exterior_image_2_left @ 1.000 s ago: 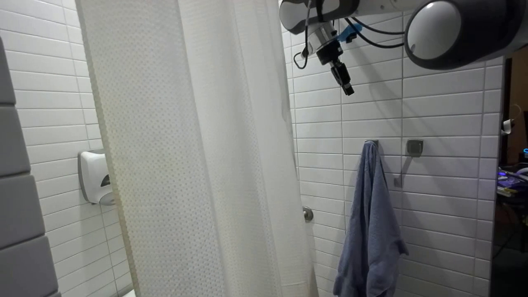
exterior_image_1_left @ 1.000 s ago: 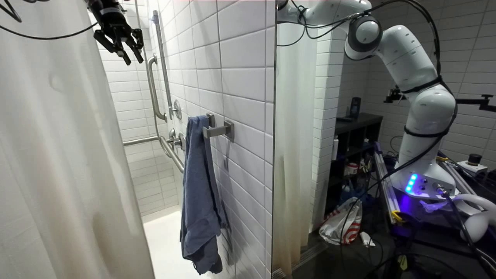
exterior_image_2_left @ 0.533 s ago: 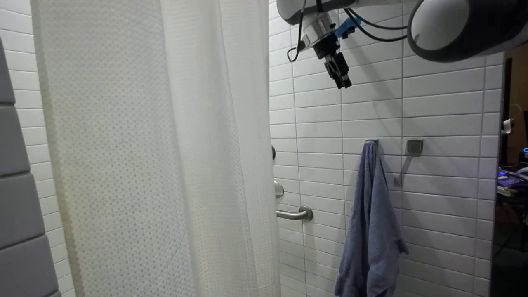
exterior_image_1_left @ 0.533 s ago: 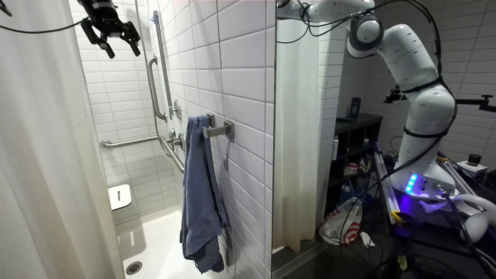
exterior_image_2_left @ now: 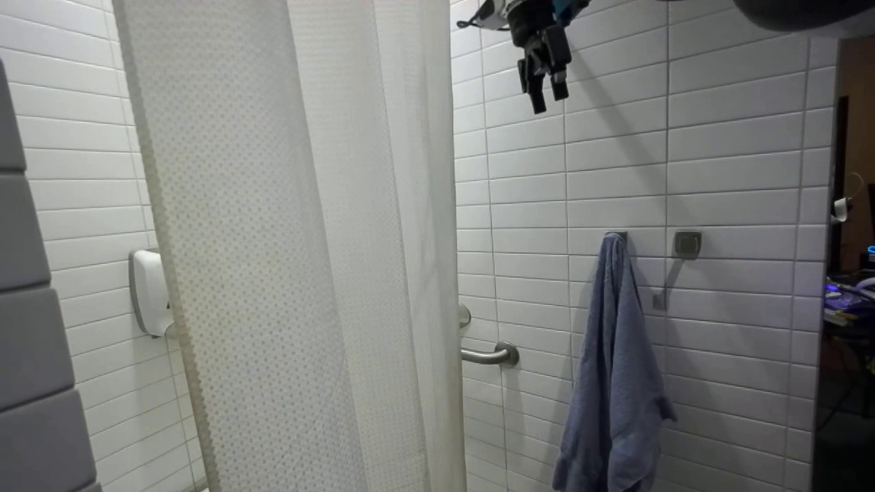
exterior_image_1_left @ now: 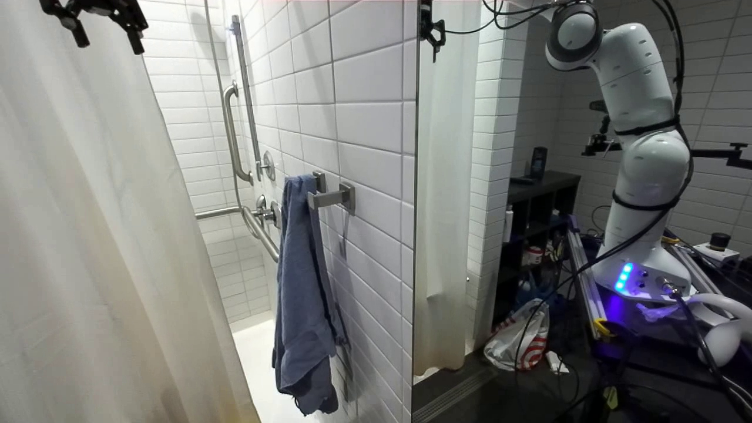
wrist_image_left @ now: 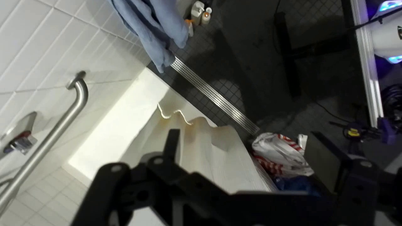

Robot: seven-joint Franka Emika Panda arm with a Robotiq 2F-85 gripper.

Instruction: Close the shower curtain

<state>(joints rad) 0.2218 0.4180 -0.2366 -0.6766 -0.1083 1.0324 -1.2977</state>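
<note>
The shower curtain hangs in long off-white folds and covers part of the shower opening, with tiled wall visible past its edge. In an exterior view, the curtain stands left of my gripper, with bare wall between them in the picture. High up in an exterior view, my gripper overlaps the curtain's upper part. The wrist view looks steeply down on the curtain, whose wavy hem lies near the white shower floor. My fingers are spread wide there, with nothing held between them. The curtain's top is out of view.
A blue-grey towel hangs from a wall hook. Metal grab bars line the shower wall. Below lie a floor grate and a white-red plastic bag. A wall dispenser sits behind the curtain.
My gripper has risen, and its fingers have spread wider. The curtain swung left, then partly back right, hiding a shower seat and floor drain that showed half a second ago.
</note>
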